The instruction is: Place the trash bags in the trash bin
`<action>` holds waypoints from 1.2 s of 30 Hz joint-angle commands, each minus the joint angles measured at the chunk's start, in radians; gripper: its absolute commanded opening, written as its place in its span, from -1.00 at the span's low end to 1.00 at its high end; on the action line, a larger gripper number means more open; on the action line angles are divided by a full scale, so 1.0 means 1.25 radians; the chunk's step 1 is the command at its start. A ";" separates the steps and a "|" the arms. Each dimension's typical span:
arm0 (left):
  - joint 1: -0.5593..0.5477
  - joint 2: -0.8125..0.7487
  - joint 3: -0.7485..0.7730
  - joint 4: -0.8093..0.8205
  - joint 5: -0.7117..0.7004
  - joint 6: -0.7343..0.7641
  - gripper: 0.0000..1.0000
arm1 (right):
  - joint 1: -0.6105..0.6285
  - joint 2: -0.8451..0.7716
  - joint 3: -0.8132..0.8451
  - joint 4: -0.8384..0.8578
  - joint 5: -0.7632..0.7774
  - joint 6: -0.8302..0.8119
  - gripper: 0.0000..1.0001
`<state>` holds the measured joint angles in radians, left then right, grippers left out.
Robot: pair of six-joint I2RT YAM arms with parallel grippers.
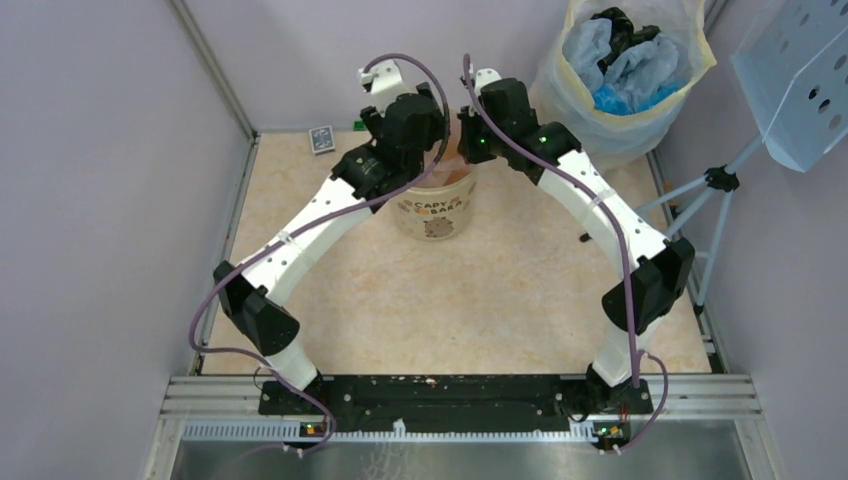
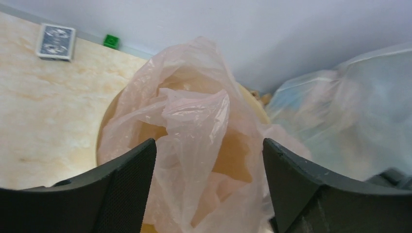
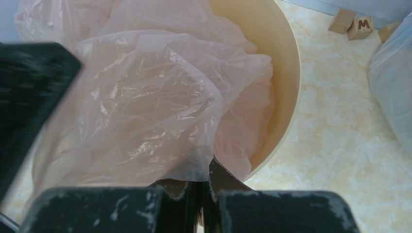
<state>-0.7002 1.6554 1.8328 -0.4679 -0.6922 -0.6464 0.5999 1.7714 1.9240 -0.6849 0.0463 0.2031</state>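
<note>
The cream-yellow trash bin (image 1: pixel 434 212) with the "CAPYBARA" print stands at the far middle of the table. The pale-pink trash bag (image 3: pixel 145 97) lies crumpled in and over the bin's mouth (image 3: pixel 290 73). My right gripper (image 3: pixel 206 174) is shut on the bag's edge at the bin's near rim. My left gripper (image 2: pixel 209 160) is open, its fingers (image 2: pixel 128 182) wide apart on either side of the bunched bag (image 2: pixel 194 121), above the bin (image 2: pixel 102 133). In the top view both grippers (image 1: pixel 440 148) (image 1: pixel 468 145) meet over the bin and hide most of the bag.
A large whitish-yellow bag (image 1: pixel 625 70) with blue and black contents stands at the far right, close to the bin (image 2: pixel 350 121). A card deck (image 1: pixel 321 139) and a green block (image 2: pixel 111 41) lie by the back wall. Wooden letter blocks (image 3: pixel 354 24) lie beside the bin. A perforated metal panel on a tripod (image 1: pixel 795 80) stands at the table's right edge.
</note>
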 commanded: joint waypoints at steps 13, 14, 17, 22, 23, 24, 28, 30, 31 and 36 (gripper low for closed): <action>0.039 -0.075 -0.134 0.056 -0.125 0.146 0.14 | -0.014 -0.092 -0.041 0.046 0.042 -0.013 -1.00; 0.043 -0.093 -0.154 0.069 -0.118 0.160 0.10 | -0.016 -0.095 -0.044 0.046 0.043 -0.015 -1.00; 0.070 -0.142 -0.202 0.070 -0.063 0.153 -0.23 | -0.022 -0.106 -0.050 0.047 0.038 -0.024 -0.83; 0.101 -0.243 -0.291 0.088 0.049 0.114 -0.72 | -0.027 -0.130 -0.044 0.040 -0.021 -0.053 -0.12; 0.103 -0.265 -0.311 0.105 0.072 0.109 -0.82 | -0.028 -0.136 -0.038 0.035 -0.033 -0.058 -0.04; 0.104 -0.287 -0.335 0.127 0.093 0.109 -0.90 | -0.028 -0.142 -0.032 0.027 -0.055 -0.063 0.01; 0.106 -0.350 -0.403 0.193 0.155 0.110 -1.00 | -0.009 -0.184 -0.031 0.032 -0.087 -0.092 0.15; 0.107 -0.354 -0.401 0.183 0.163 0.110 -1.00 | 0.016 -0.193 -0.018 0.028 -0.092 -0.108 0.15; 0.107 -0.352 -0.397 0.177 0.165 0.111 -1.00 | 0.029 -0.190 -0.005 0.019 -0.091 -0.110 0.16; 0.113 -0.348 -0.398 0.160 0.175 0.102 -1.00 | 0.062 -0.129 0.068 -0.022 -0.022 -0.127 0.23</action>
<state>-0.5674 1.2282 1.3422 -0.3004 -0.5117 -0.5030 0.6460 1.5818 1.9156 -0.6891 -0.0299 0.0864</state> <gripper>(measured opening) 0.005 0.598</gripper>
